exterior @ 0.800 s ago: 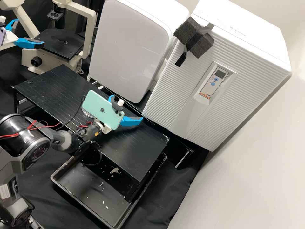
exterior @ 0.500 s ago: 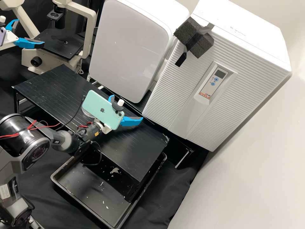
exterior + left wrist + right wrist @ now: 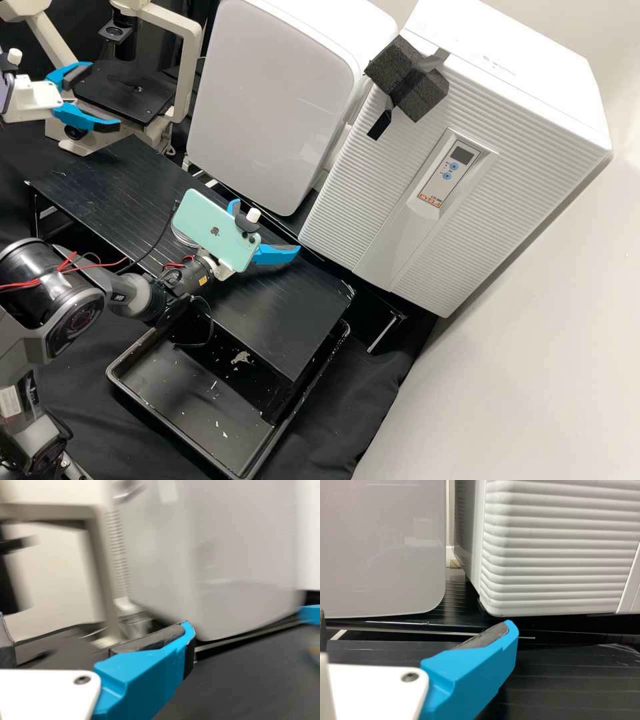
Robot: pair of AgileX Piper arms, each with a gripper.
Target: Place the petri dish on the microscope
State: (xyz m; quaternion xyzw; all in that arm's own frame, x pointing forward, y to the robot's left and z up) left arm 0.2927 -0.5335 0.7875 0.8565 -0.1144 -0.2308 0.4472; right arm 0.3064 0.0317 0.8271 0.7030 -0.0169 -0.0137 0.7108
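Observation:
In the high view my left gripper (image 3: 101, 95) stands open at the left, in front of the microscope (image 3: 130, 93) and its black stage. The left wrist view shows this gripper (image 3: 95, 637) with its fingers apart, and the blurred microscope frame (image 3: 95, 560) beyond. My right gripper (image 3: 267, 225), with a green phone mounted on it, is open above the black shelf in the high view; its fingers (image 3: 470, 675) show in the right wrist view. A round, pale-rimmed object (image 3: 179, 235) is partly hidden behind the phone; I cannot tell whether it is the petri dish.
Two large white appliances (image 3: 273, 100) (image 3: 427, 213) stand behind the black slatted shelf (image 3: 293, 320). A black tray (image 3: 123, 387) with pale scraps lies at the shelf's front. In the left wrist view, a blue finger (image 3: 310, 614) of the other arm shows at the edge.
My left gripper has moved right and slightly down in the high view, to the front of the microscope stage. The right arm has stayed still.

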